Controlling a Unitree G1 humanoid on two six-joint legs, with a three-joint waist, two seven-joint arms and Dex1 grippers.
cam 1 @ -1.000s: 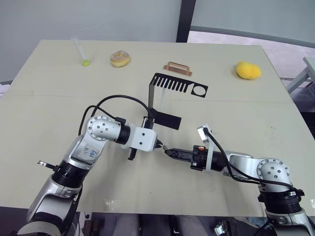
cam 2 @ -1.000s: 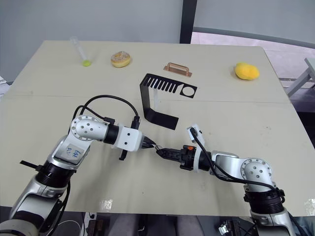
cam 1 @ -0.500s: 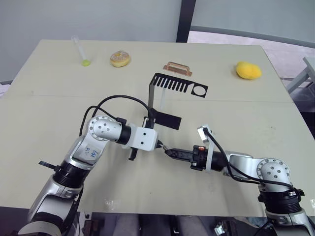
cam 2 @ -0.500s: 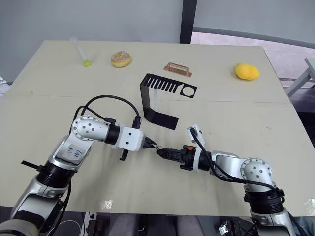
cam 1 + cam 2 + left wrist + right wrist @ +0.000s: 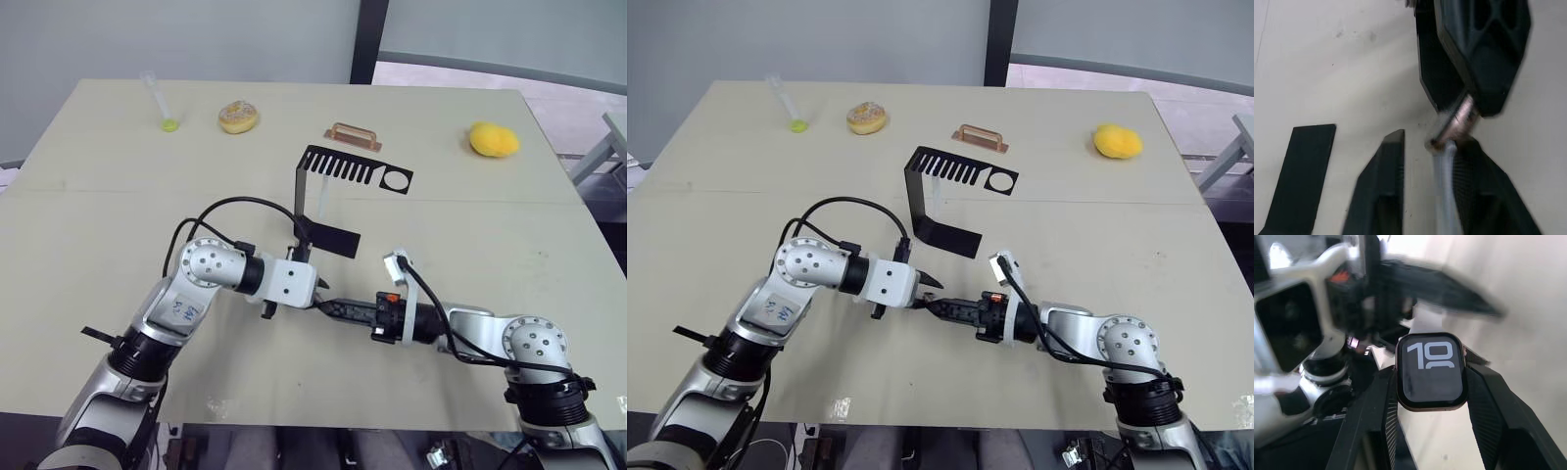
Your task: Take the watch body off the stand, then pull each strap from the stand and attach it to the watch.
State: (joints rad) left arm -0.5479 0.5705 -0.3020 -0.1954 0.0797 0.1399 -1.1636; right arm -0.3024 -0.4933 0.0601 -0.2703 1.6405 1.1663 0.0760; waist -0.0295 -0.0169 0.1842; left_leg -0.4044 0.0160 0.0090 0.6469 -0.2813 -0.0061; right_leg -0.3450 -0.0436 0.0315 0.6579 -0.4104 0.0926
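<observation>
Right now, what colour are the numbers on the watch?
White, on the watch's dark screen; the right wrist view shows it best.

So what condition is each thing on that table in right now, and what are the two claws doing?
Small black watch body with white digits: off the stand, clamped between the right gripper's fingers.
Right gripper: shut on the watch body.
Thin white strap: lying along one finger of the left gripper, its end at the watch.
Left gripper: tip to tip with the right gripper.
Bent black sheet stand: upright on the table, one strap hanging from its slotted arm.
</observation>
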